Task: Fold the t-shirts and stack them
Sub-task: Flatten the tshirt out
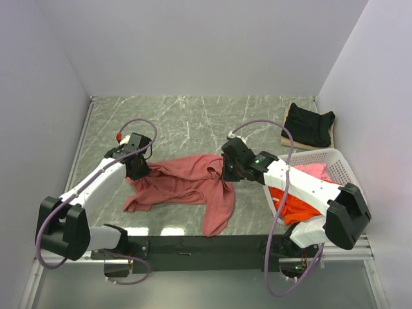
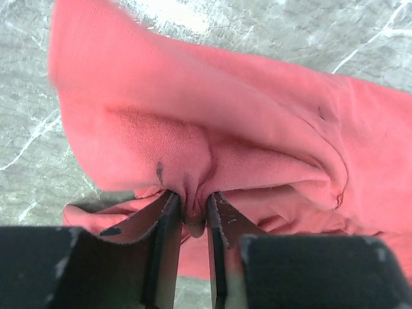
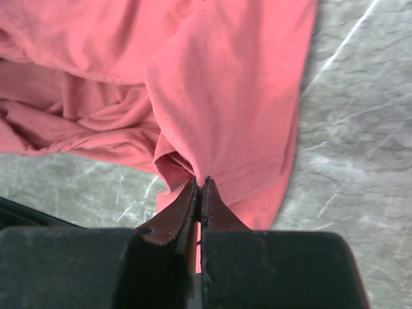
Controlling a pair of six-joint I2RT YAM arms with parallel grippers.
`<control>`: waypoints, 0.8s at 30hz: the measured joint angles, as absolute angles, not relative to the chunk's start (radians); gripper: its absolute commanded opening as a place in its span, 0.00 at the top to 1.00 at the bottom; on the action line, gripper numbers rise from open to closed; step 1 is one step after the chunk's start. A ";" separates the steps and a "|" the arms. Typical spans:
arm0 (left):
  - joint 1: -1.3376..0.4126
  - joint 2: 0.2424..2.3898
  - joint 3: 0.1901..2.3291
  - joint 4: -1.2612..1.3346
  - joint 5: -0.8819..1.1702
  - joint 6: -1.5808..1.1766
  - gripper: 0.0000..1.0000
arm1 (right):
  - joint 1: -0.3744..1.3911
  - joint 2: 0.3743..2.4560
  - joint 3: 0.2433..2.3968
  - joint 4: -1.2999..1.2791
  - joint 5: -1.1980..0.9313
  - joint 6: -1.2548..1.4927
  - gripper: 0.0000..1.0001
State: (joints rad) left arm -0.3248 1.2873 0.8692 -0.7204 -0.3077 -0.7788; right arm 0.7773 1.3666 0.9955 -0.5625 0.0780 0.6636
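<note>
— Left fingers (image 2: 172, 209), right up against the wrist lens, stand narrowly apart with a thick bunch of the red shirt (image 2: 225, 116) squeezed between them. Good enough?

— It looks like a wad, not an edge. To spread the shirt flat, I'd want each side holding a single layer near a corner. Then lift and draw apart evenly, so the cloth hangs open before it goes down on the counter (image 1: 193, 122).

— And the right fingers (image 3: 193, 199)?

— Pressed almost together on a thin fold beside the stitched hem. That's the cleaner hold, I think.

— What does the overhead view add?

— Where everything lies. It shows the red shirt crumpled mid-counter between both arms, one flap trailing toward the near edge. Neither wrist view shows that. Nor do they show the basket (image 1: 335, 158) on the right with the orange shirt (image 1: 299, 205) and pink shirt (image 1: 312, 170) inside, or the black shirt (image 1: 309, 122) in a compact heap at the far right.

— And the wrist views?

— They show the grips themselves; from above, the arms hide them.
</note>
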 measured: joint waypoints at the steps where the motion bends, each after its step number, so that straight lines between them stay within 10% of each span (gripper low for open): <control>1: -0.325 1.281 0.870 -0.723 -0.307 -0.778 0.73 | 0.770 1.366 0.995 -0.564 0.078 0.660 0.96; 17: -0.325 1.248 0.833 -0.727 -0.271 -0.779 0.71 | 0.755 1.386 0.969 -0.490 -0.030 0.642 0.79; 24: -0.325 1.248 0.830 -0.723 -0.259 -0.778 0.86 | 0.755 1.424 0.953 -0.452 -0.061 0.635 1.00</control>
State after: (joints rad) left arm -0.3248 1.2480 0.8295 -0.7235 -0.2588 -0.7780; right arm 0.7547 1.4242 0.9535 -0.4519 -0.0612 0.6353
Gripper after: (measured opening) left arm 0.161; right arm 0.025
